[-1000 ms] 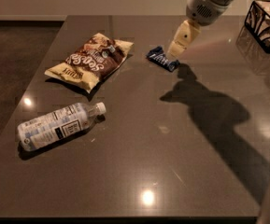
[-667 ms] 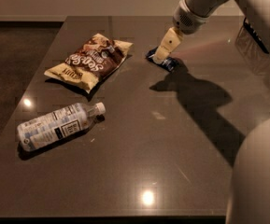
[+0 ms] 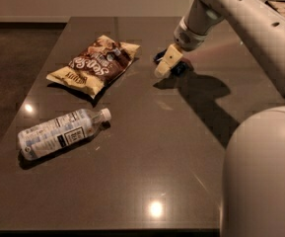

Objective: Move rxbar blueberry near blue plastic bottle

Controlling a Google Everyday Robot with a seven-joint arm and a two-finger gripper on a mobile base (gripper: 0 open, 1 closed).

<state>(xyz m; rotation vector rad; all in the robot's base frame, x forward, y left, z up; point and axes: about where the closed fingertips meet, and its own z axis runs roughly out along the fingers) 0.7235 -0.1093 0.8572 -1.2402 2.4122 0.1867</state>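
The rxbar blueberry (image 3: 181, 69) is a small dark blue bar on the far middle of the dark table (image 3: 147, 152), mostly covered by my gripper. My gripper (image 3: 164, 66) is down right at the bar, coming in from the upper right. The blue plastic bottle (image 3: 60, 132) lies on its side at the front left, white cap pointing right, well away from the bar and the gripper.
A brown-and-yellow chip bag (image 3: 95, 63) lies at the far left, between the bar and the bottle. My arm (image 3: 240, 19) crosses the upper right, and its large white body (image 3: 260, 177) fills the right front. The table's left edge drops to dark floor.
My gripper has moved left and down onto the bar, which now shows only at its edges. The arm fills more of the right side. Bottle and chip bag have not moved.
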